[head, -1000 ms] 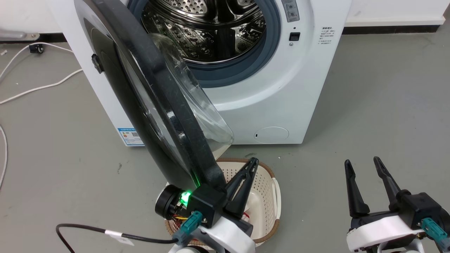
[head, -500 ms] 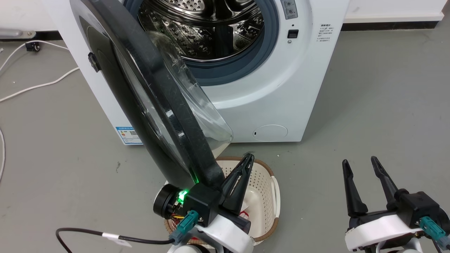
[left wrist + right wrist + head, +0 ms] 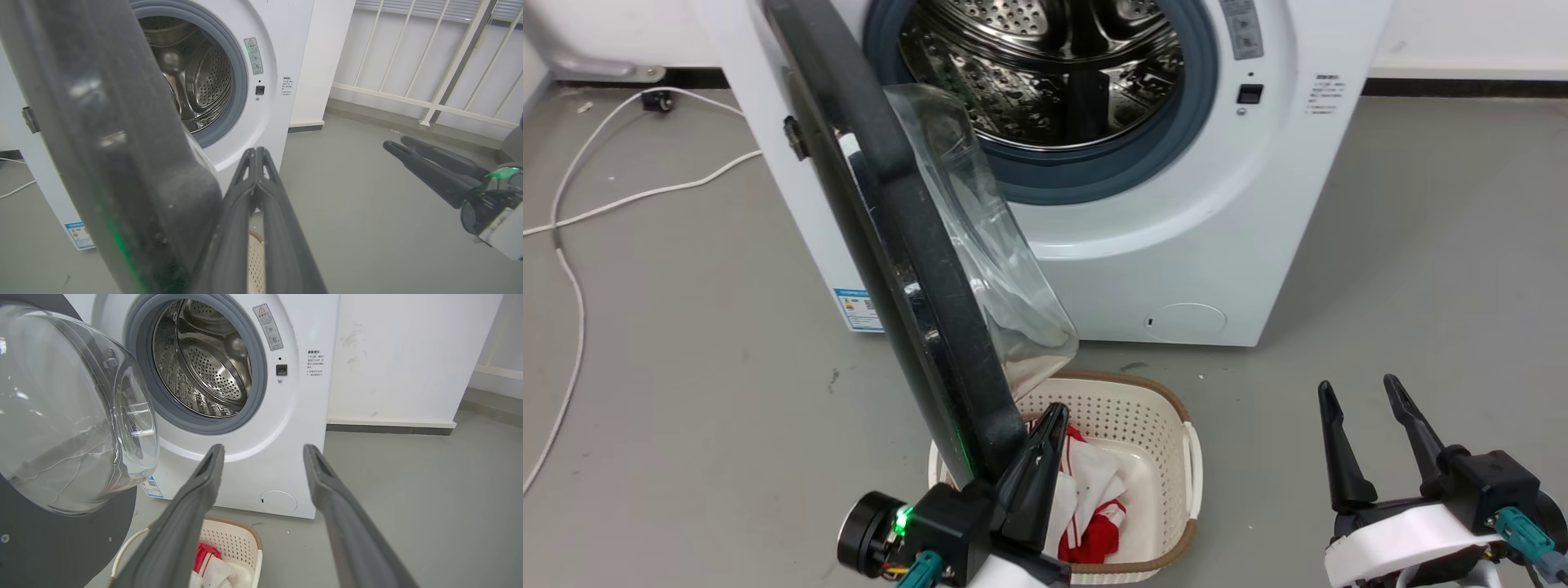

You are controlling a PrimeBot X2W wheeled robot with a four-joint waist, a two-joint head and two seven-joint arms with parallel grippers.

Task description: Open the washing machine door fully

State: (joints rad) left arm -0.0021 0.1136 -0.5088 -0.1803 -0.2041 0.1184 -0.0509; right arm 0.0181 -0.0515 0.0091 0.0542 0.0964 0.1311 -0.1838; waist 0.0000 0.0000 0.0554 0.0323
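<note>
The white washing machine (image 3: 1176, 245) stands ahead with its steel drum (image 3: 1054, 73) exposed. The washing machine door (image 3: 907, 245) is swung out on its left hinge and stands nearly edge-on to me, its clear glass bowl (image 3: 988, 245) bulging to the right. My left gripper (image 3: 1055, 411) is shut with nothing in it, its fingers lying against the inner side of the door's lower rim (image 3: 102, 143); in the left wrist view the left gripper (image 3: 255, 152) points at the machine. My right gripper (image 3: 1360, 385) hangs open at the lower right, away from the door.
A cream perforated basket (image 3: 1188, 457) with red and white clothes sits on the floor under the door's lower edge. White cables (image 3: 572, 269) run across the grey floor at the left. A white wall and railing (image 3: 429, 81) stand to the machine's right.
The camera has shifted. The door has swung further out and now shows more edge-on. My left gripper stays at the door's lower rim and sits lower in the picture. The right gripper has moved only slightly.
</note>
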